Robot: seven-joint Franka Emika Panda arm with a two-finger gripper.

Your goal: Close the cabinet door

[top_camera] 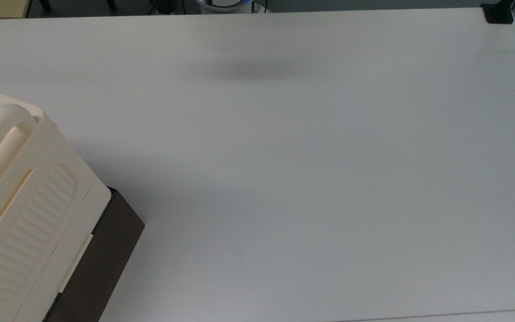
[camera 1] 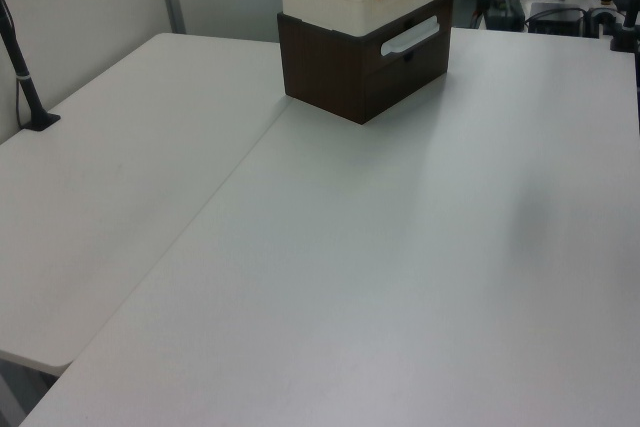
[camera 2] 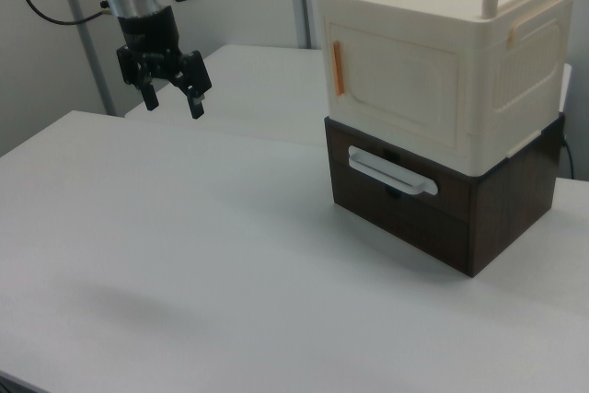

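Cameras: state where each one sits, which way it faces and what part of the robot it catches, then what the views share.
Top view: overhead, looking down on the table, the cabinet at the top view's lower left.
Left view: raised at one table end, looking along it to the cabinet at the far side.
Right view: raised at the table's side, facing the cabinet door with the gripper open in the air at the right view's upper left.
Shared: all three see table and cabinet.

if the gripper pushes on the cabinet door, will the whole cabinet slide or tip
Probably neither. The cabinet stands on a broad dark base flat on the table, so tipping looks unlikely. The cabinet door looks like thin plastic and may flex. The smooth tabletop might permit slight sliding.
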